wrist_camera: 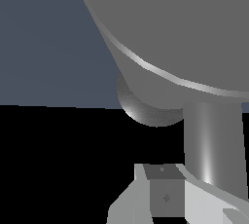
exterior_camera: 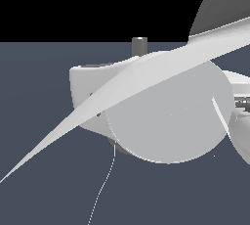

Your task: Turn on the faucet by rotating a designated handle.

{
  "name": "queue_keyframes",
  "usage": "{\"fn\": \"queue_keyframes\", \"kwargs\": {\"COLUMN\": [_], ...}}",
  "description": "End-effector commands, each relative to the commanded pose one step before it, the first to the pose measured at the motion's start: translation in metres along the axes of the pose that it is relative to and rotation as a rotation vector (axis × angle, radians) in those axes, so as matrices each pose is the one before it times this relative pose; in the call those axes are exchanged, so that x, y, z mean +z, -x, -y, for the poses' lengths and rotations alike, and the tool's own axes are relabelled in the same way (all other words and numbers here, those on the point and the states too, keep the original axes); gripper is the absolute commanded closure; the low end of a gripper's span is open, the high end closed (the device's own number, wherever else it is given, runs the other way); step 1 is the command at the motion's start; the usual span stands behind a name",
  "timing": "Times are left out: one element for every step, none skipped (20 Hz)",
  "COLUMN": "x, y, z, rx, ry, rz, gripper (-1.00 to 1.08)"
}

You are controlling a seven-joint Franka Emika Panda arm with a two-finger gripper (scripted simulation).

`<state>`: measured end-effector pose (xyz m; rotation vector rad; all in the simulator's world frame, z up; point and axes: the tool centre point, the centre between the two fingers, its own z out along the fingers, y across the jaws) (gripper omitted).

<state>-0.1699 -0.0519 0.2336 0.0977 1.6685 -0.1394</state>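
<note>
Close before the wrist camera, the faucet fills the view as a thick matte grey body, and the handle, a shiny rod, stands out from it just beside the white jaws. Whether the jaws are spread, closed or already clamping the rod, I cannot tell. In the exterior view the arm's round end face hides most of the contact.

The risk, as I judge it, is a push that lands on the thick body instead of the rod, or jaws that slide off the slick metal, leaving it unturned.

No brand, label or writing can be read.
</note>
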Motion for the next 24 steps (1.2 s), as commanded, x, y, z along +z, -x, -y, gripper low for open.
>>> {"fn": "queue_keyframes", "kwargs": {"x": [-0.00184, 0.00001, 0.00001, 0.00001, 0.00001, 0.00001, 0.00001, 0.00002, 0.00001, 0.00001, 0.00002, 0.00001, 0.00002, 0.00003, 0.00002, 0.00003, 0.00002, 0.00002, 0.00003, 0.00004, 0.00003, 0.00003, 0.00004, 0.0], "y": [0.0072, 0.00121, 0.0012, 0.00118, 0.00117, 0.00116, 0.00116, 0.00113, 0.00114, 0.00113, 0.0011, 0.00111, 0.0011, 0.00107, 0.00108, 0.00106, 0.00107, 0.00105, 0.00104, 0.00103, 0.00103, 0.00103, 0.00102, 0.0], "z": [-0.03533, -0.00349, -0.00346, -0.00342, -0.00339, -0.00336, -0.00333, -0.00329, -0.00327, -0.00324, -0.0032, -0.00318, -0.00315, -0.00312, -0.0031, -0.00308, -0.00306, -0.00304, -0.00301, -0.00299, -0.00297, -0.00296, -0.00293, 0.0], "rx": [0.01447, 0.00002, 0.00002, 0.00002, 0.00002, 0.00001, 0.00001, 0.00001, 0.00001, 0.00001, 0.0, 0.0, 0.0, 0.0, -0.00001, -0.00001, -0.00001, -0.00002, -0.00002, -0.00003, -0.00003, -0.00004, -0.00006, 0.0], "ry": [0.07063, 0.00332, 0.00329, 0.00324, 0.00321, 0.00319, 0.00316, 0.00311, 0.00311, 0.00308, 0.00303, 0.00303, 0.003, 0.00295, 0.00295, 0.00292, 0.00292, 0.00289, 0.00286, 0.00283, 0.00283, 0.00283, 0.0028, 0.0], "rz": [0.00558, 0.00458, 0.00454, 0.00447, 0.00444, 0.0044, 0.00437, 0.0043, 0.0043, 0.00426, 0.00419, 0.00419, 0.00415, 0.00407, 0.00407, 0.00404, 0.00404, 0.004, 0.00396, 0.00392, 0.00392, 0.00392, 0.00388, 0.0], "gripper": [1.08, 1.08, 1.08, 1.08, 1.08, 1.08, 1.08, 1.08, 1.08, 1.08, 1.08, 1.08, 1.08, 1.08, 1.08, 1.08, 1.08, 1.08, 1.08, 1.08, 1.08, 1.08, 1.08, 1.08]}}
